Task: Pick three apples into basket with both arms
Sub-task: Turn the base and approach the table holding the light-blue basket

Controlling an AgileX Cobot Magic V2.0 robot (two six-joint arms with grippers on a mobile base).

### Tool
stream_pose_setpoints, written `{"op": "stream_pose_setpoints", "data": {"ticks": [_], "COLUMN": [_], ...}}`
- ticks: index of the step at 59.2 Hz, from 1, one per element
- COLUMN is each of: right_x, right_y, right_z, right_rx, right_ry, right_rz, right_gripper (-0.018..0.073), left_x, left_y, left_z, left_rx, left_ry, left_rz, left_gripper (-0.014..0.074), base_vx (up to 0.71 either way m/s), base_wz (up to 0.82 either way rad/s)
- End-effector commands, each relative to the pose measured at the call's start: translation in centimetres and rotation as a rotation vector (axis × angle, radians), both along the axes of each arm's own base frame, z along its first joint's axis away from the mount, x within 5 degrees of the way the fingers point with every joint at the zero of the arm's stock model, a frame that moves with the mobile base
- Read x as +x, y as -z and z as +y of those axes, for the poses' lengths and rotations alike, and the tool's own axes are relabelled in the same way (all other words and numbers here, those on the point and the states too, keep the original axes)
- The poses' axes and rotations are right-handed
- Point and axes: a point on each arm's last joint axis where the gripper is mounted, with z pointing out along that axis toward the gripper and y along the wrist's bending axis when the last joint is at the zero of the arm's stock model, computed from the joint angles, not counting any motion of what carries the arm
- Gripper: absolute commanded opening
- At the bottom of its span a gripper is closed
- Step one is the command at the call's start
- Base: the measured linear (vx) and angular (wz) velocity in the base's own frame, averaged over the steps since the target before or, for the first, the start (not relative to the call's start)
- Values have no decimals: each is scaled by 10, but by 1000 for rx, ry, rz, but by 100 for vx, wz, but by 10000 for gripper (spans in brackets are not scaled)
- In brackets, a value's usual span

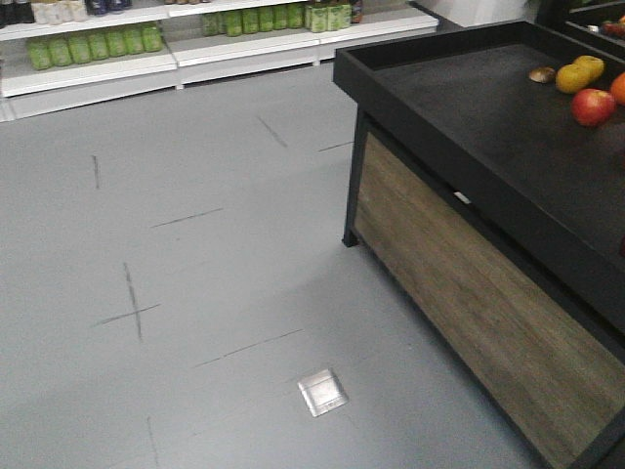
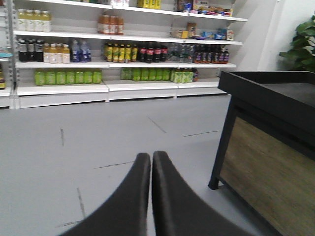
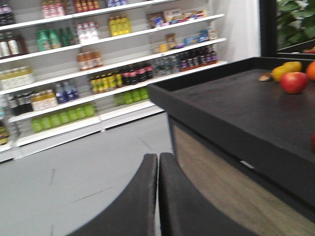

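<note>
Over by the fruit stand: a black tabletop [image 1: 469, 117] with a raised rim sits on a base with a wood-grain side panel, standing on the grey floor [image 1: 215, 283].
Red apple: one red apple [image 1: 593, 106] with a paler patch lies loose on the tabletop towards its far right end. The right wrist view shows it too [image 3: 294, 82]. No tool is touching it.
Around the apple: a pair of yellow fruits [image 1: 573, 78] lies just behind it. An orange [image 1: 619, 88] is just beside it, cut off by the picture's edge. A small brown thing [image 1: 542, 74] lies left of the yellow fruits; I cannot tell what it is.
Left tool: the left tool [image 2: 151, 157] has its two black fingers pressed together with only a thin seam between them, gripping nothing. It hangs over the floor and points towards the shelves, with the stand off to its right.
Right tool: the right tool [image 3: 158, 158] is likewise closed tight on nothing. It points at the near corner of the stand, with the apple up to its right and well apart from it.
Floor: it has dark tape marks [image 1: 130, 303] and a square metal plate [image 1: 322, 392] set into it.
Shelves: white shelves [image 2: 123, 84] run along the far wall with rows of bottles, and green bottles [image 2: 66, 77] fill the low row.
Corner: a leafy plant [image 2: 302, 42] stands beyond the stand.
</note>
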Motion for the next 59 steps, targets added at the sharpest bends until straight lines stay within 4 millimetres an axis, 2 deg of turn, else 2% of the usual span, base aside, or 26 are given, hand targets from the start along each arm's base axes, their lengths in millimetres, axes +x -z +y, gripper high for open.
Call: {"op": "stream_pose_setpoints", "data": {"ticks": [1,59], "right_x": [-1,-1], "right_y": [-2,-2], "right_z": [0,0], "right_rx": [-14,-14], "right_ry": [-2,-2], "right_rz": [-69,-69], "right_gripper": [-9,-9], "left_x": [-2,-2], "left_y": [-16,-16], "left_z": [0,0], "left_rx": [-9,-9], "left_ry": [2,2], "left_rz": [-113,-113], "left_gripper": [-6,-6], "base_vx": [16,14], "base_wz": [-52,-53]}}
